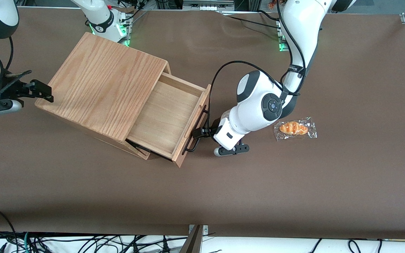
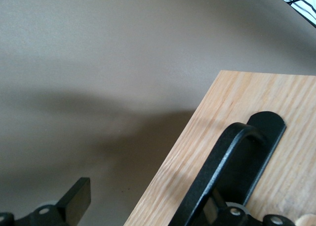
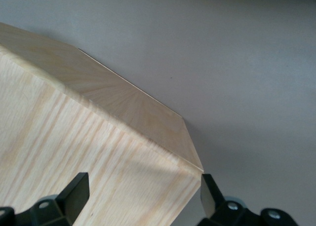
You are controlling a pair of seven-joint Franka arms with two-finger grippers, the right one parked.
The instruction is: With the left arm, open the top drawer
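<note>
The oak-grain cabinet [image 1: 107, 80] stands on the brown table. Its top drawer [image 1: 164, 112] is pulled far out, and its bare wooden inside shows. The black bar handle [image 1: 192, 143] runs along the drawer front [image 1: 198, 111]. The left arm [image 1: 258, 105] reaches down in front of the drawer, and its gripper [image 1: 200, 133] is at the handle. In the left wrist view the gripper [image 2: 148, 211] is open. The handle [image 2: 222, 167] on the drawer front [image 2: 237, 97] lies just inside one finger, while the other finger [image 2: 75, 201] is over bare table.
A wrapped bread roll [image 1: 295, 128] lies on the table beside the left arm, toward the working arm's end. The brown table cover [image 1: 223, 196] stretches nearer the front camera. Cables hang along the table's front edge [image 1: 83, 242].
</note>
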